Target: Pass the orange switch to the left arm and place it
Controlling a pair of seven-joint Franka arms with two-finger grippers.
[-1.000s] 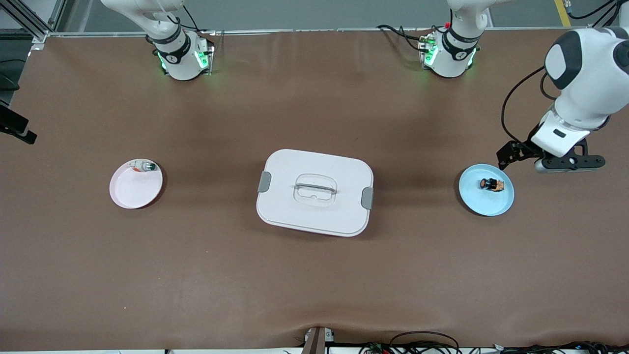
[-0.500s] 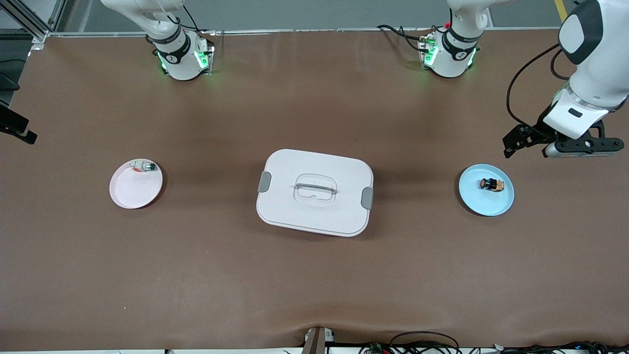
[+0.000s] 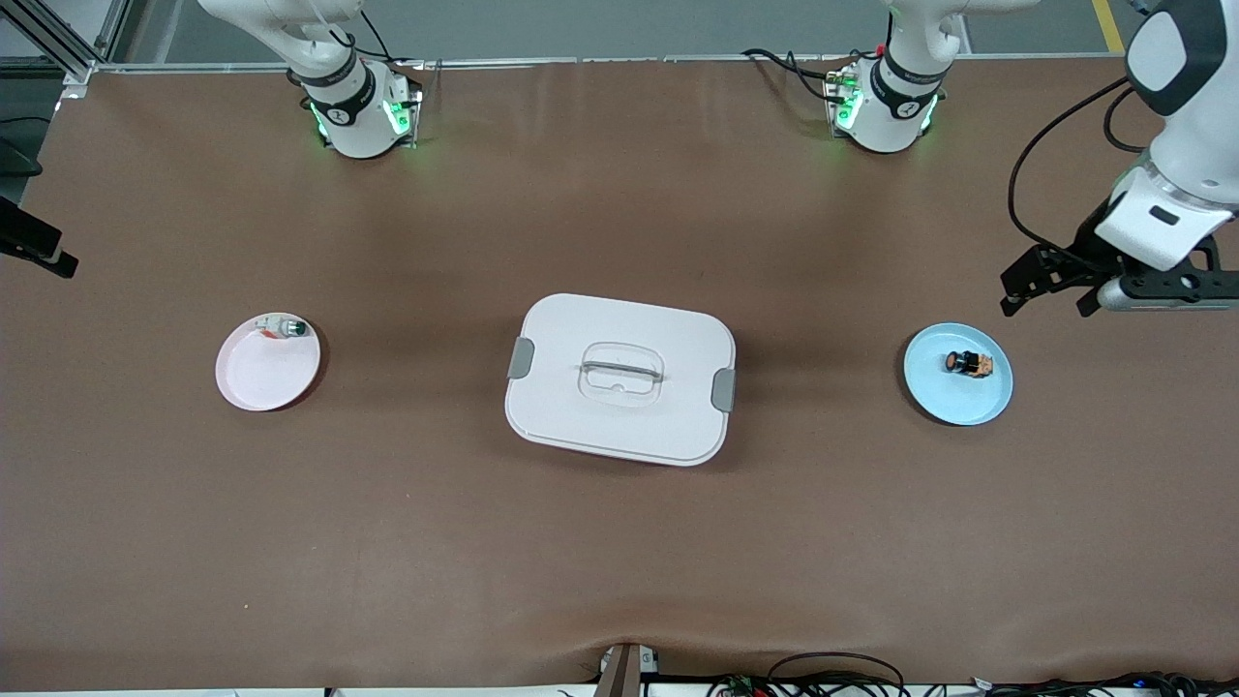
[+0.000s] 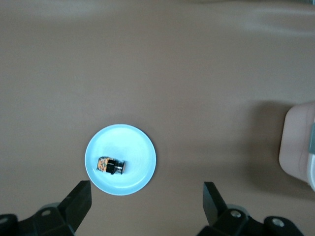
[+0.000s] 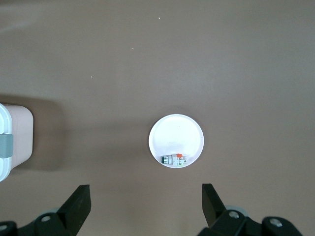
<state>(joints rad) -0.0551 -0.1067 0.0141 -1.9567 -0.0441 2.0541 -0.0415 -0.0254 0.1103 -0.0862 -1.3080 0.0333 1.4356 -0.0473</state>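
The orange switch (image 3: pixel 970 363) lies on the blue plate (image 3: pixel 958 397) at the left arm's end of the worktop (image 3: pixel 619 542). The left gripper (image 4: pixel 147 201) hangs in the air with its jaws wide open, holding nothing. The right gripper (image 5: pixel 146 201) (high over the pink plate (image 5: pixel 176 132)) is wide open too. The box (image 3: pixel 619 379) sits between the plates.

Our left arm (image 3: pixel 1176 116) reaches out from its base toward its own end of the table (image 3: pixel 619 561), wrist bent downward. Our left claw (image 3: pixel 1050 281) hangs in the air over bare table, its fingers (image 4: pixel 78 199) spread wide apart and holding nothing. Our right claw (image 5: pixel 145 209) is up high, pointing straight down, fingers (image 5: pixel 78 201) likewise parted wide and empty.
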